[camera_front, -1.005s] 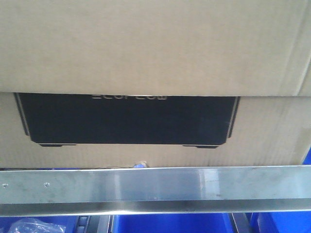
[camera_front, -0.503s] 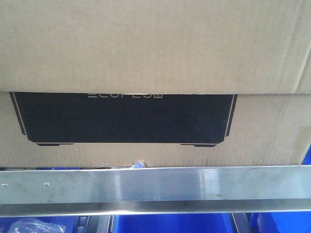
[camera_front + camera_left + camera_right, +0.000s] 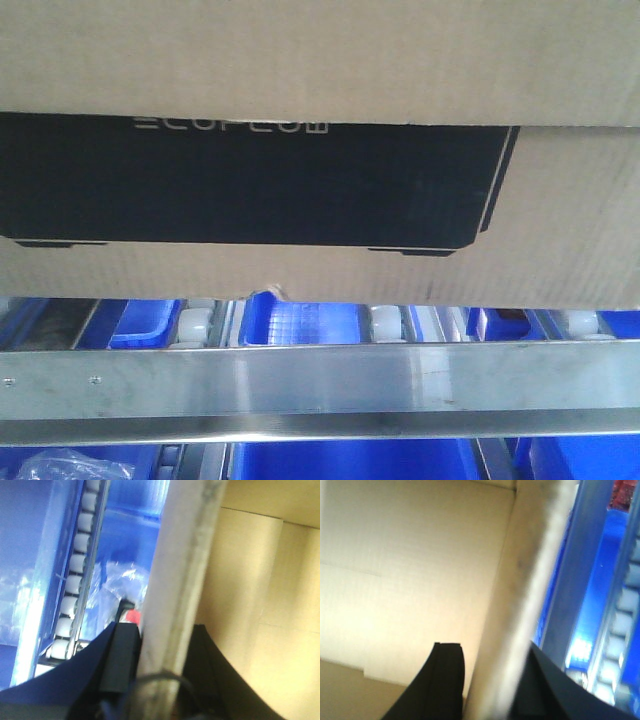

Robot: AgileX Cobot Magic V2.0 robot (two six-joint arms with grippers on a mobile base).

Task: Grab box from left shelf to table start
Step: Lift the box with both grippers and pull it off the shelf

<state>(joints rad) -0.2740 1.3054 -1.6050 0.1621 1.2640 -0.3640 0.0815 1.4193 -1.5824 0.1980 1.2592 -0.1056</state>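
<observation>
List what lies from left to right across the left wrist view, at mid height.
Blurred blue plastic surface → row of white rollers → crumpled clear plastic → box, first its upright wall edge, then its pale inner face.

front view: fairly sharp and clear, strong contrast. box (image 3: 300, 60) face evenly lit, its black panel nearly flat black, lettering faint.
shelf rail (image 3: 320, 385): pale sheen near the middle, dark band along the lower edge.
bins (image 3: 300, 322): oversaturated blue, cast bleeds onto the rollers (image 3: 385, 322).
left wrist view: heavy blur, cardboard edge smeared, box interior warm yellow. left gripper (image 3: 162, 626) a detail-less black silhouette.
right wrist view: blurred, cardboard washed out pale at left-centre, bright blue glare low right. right gripper (image 3: 490, 646) black, no detail.
</observation>
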